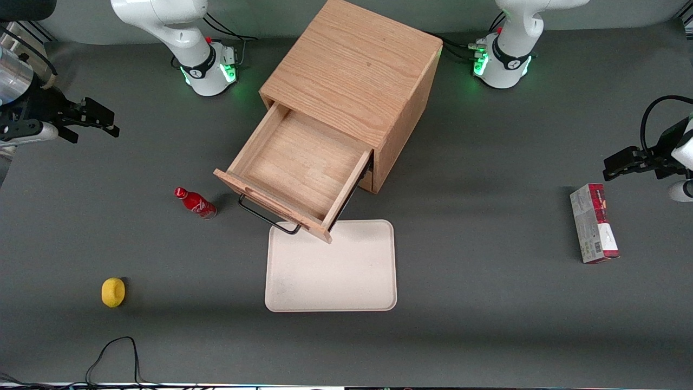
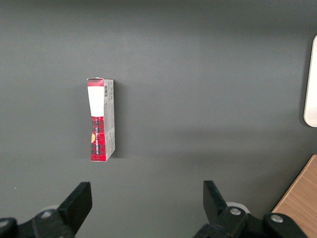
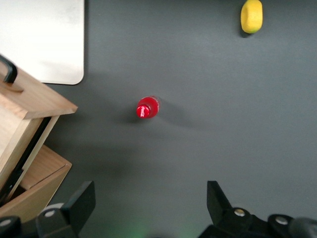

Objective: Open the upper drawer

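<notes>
The light oak cabinet [image 1: 357, 70] stands mid-table. Its upper drawer [image 1: 298, 162] is pulled far out, showing a bare, shallow wood interior. The drawer's black bar handle [image 1: 268, 218] hangs over the edge of the tray. The lower drawer is hidden under it in the front view. My gripper [image 1: 92, 125] is open and empty, raised above the table toward the working arm's end, well apart from the drawer and handle. In the right wrist view the gripper [image 3: 148, 198] hovers over bare table, with the drawer's corner [image 3: 34, 99] and a bit of the handle [image 3: 7, 69] at the edge.
A red bottle [image 1: 196, 203] [image 3: 147, 108] stands beside the drawer front. A yellow lemon [image 1: 113, 292] [image 3: 251, 16] lies nearer the front camera. A cream tray [image 1: 346, 271] [image 3: 44, 39] lies in front of the drawer. A red-and-white box [image 1: 593, 223] [image 2: 100, 119] lies toward the parked arm's end.
</notes>
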`<control>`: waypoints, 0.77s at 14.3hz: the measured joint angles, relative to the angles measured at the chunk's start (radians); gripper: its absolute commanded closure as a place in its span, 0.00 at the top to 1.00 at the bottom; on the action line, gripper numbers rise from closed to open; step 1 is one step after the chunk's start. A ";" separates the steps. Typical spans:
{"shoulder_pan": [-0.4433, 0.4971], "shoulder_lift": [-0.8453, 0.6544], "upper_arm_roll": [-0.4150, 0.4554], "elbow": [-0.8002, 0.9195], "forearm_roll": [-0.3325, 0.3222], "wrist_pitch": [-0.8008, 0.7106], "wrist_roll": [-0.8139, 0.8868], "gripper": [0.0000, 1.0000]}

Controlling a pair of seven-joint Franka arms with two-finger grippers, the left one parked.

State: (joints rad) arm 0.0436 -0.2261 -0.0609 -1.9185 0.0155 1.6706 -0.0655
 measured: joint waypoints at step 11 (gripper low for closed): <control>0.005 0.037 0.027 0.045 -0.070 -0.003 0.149 1.00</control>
State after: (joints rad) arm 0.0484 -0.1893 -0.0344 -1.8738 -0.0540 1.6677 0.0834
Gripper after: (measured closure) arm 0.000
